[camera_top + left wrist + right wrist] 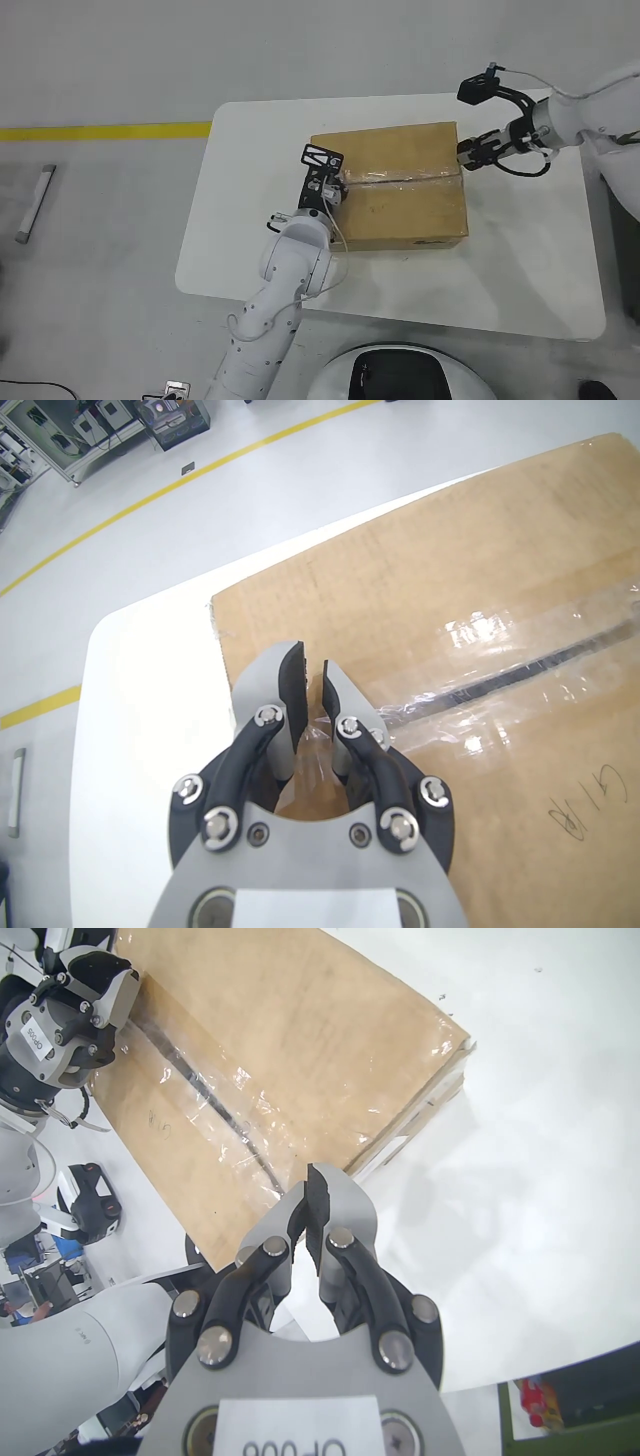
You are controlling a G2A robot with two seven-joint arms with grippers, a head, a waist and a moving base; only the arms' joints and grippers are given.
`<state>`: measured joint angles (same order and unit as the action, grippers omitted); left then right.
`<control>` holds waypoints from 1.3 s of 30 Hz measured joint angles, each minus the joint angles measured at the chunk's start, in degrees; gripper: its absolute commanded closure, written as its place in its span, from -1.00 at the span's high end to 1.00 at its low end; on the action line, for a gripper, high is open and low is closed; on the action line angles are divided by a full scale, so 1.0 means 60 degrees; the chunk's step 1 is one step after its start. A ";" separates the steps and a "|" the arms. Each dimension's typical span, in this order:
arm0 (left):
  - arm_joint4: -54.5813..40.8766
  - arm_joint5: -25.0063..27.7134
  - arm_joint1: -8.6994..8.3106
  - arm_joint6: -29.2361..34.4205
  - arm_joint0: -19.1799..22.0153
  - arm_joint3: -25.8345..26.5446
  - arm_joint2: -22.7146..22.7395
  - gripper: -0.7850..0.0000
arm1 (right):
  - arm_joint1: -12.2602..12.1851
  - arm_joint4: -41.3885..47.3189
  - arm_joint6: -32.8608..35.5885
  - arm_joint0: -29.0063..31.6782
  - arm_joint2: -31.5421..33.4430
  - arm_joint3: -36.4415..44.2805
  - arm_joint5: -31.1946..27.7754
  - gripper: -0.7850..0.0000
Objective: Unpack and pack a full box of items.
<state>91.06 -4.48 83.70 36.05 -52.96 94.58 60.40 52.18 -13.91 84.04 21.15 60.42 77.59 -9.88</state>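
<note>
A sealed cardboard box (395,185) sits between the robot's two hands on the white surface (520,285), its top flaps shut and bound by a glossy strip of clear tape (500,660) along the centre seam. The left hand (313,667) hovers over one end of that seam, pads a sliver apart and gripping nothing, with a crumpled tape end just below its fingertips. The right hand (316,1190), clenched empty with pads touching, sits at the seam's opposite end, just over the box's edge. The box looks stiff at its walls and corners but likely to give in the middle of the flaps. Being full by the task's account, it is probably too heavy for one hand to lift by an edge. The tape appears slick and thin, hard to pinch where it lies flat. The wrinkled loose end under the left hand seems the best purchase, while the right hand could steady the far end. The contents are hidden.
</note>
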 measured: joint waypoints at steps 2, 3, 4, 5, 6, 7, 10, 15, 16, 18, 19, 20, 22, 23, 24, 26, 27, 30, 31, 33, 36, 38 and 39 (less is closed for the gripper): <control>-0.0002 0.0014 0.0016 0.0000 0.0003 -0.0001 0.0003 0.34 | -0.0017 0.0007 -0.0023 0.0030 -0.0015 0.0010 -0.0038 -1.00; -0.0010 0.0023 0.0022 0.0002 0.0008 0.0001 0.0008 0.47 | -0.0022 0.0002 -0.0043 0.0043 -0.0029 0.0013 -0.0037 -1.00; -0.0015 0.0029 0.0029 0.0011 0.0016 0.0011 0.0012 0.63 | -0.0026 -0.0024 -0.0065 0.0052 -0.0047 0.0019 -0.0035 -1.00; -0.0022 0.0033 0.0037 0.0028 0.0020 0.0037 0.0021 0.78 | -0.0032 -0.0062 -0.0105 0.0063 -0.0068 0.0022 -0.0031 -1.00; -0.0030 0.0036 0.0044 0.0045 0.0020 0.0062 0.0029 1.00 | -0.0035 -0.0074 -0.0135 0.0070 -0.0084 0.0023 -0.0028 -1.00; -0.0038 0.0040 0.0049 0.0062 0.0019 0.0087 0.0040 1.00 | -0.0038 -0.0086 -0.0162 0.0076 -0.0099 0.0020 -0.0023 -1.00; -0.0073 0.0077 0.0067 0.0119 0.0018 0.0179 0.0075 1.00 | -0.0051 -0.0094 -0.0215 0.0082 -0.0127 0.0007 0.0029 -1.00; -0.0143 0.0176 0.0090 0.0234 -0.0041 0.0425 0.0120 1.00 | -0.0094 0.0040 -0.0328 0.0102 -0.0028 -0.0024 0.0250 -1.00; -0.0153 0.0198 0.0092 0.0259 -0.0057 0.0481 0.0135 1.00 | -0.0106 0.0099 -0.0361 0.0111 0.0021 -0.0027 0.0303 -1.00; -0.0187 0.0255 0.0094 0.0332 -0.0096 0.0616 0.0186 1.00 | -0.0145 0.0234 -0.0443 0.0144 0.0171 -0.0007 0.0434 -0.66; -0.0205 0.0283 0.0094 0.0368 -0.0115 0.0679 0.0214 1.00 | -0.0165 0.0293 -0.0482 0.0165 0.0251 0.0014 0.0500 -0.59; -0.0226 0.0328 0.0092 0.0414 -0.0143 0.0766 0.0258 1.00 | -0.0196 0.0359 -0.0524 0.0202 0.0362 0.0059 0.0582 -0.55; -0.0277 0.0407 0.0086 0.0486 -0.0193 0.0909 0.0335 1.00 | -0.0246 0.0438 -0.0584 0.0275 0.0531 0.0141 0.0684 -0.25; -0.0309 0.0469 0.0080 0.0532 -0.0229 0.1020 0.0394 1.00 | -0.0281 0.0465 -0.0639 0.0332 0.0648 0.0197 0.0752 -0.25; -0.0336 0.0519 0.0073 0.0566 -0.0259 0.1113 0.0447 1.00 | -0.0307 0.0512 -0.0746 0.0380 0.0757 0.0238 0.0820 -0.29; -0.0410 0.0653 0.0052 0.0663 -0.0343 0.1384 0.0608 1.00 | -0.0354 0.0743 -0.1339 0.0526 0.1115 0.0376 0.0990 -0.57; -0.0443 0.0718 0.0039 0.0710 -0.0387 0.1522 0.0697 1.00 | -0.0363 0.0927 -0.1771 0.0631 0.1292 0.0456 0.1050 -1.00; -0.0529 0.0926 -0.0020 0.0896 -0.0578 0.2041 0.1100 1.00 | -0.0351 0.1459 -0.3478 0.1209 0.1680 0.0886 0.1032 -1.00; -0.0564 0.0998 -0.0041 0.0970 -0.0649 0.2204 0.1245 1.00 | -0.0333 0.1547 -0.3970 0.1426 0.1686 0.1089 0.0982 -1.00; -0.0637 0.1154 -0.0096 0.1140 -0.0844 0.2568 0.1626 1.00 | -0.0260 0.1845 -0.5149 0.1951 0.1597 0.1589 0.0754 -1.00; -0.0719 0.1158 -0.0169 0.1387 -0.1192 0.3022 0.2236 1.00 | -0.0137 0.1616 -0.6746 0.2579 0.1191 0.2140 0.0468 -1.00; -0.0747 0.1065 -0.0212 0.1564 -0.1428 0.3294 0.2642 1.00 | -0.0008 0.1252 -0.7677 0.2828 0.0679 0.2501 0.0194 -1.00; -0.0761 0.1028 -0.0228 0.1625 -0.1513 0.3388 0.2803 1.00 | 0.0051 0.0994 -0.8015 0.2864 0.0424 0.2616 0.0091 -1.00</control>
<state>86.50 1.69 82.33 45.80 -62.04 114.90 77.22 52.49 -7.94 35.95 38.33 62.96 93.29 -9.33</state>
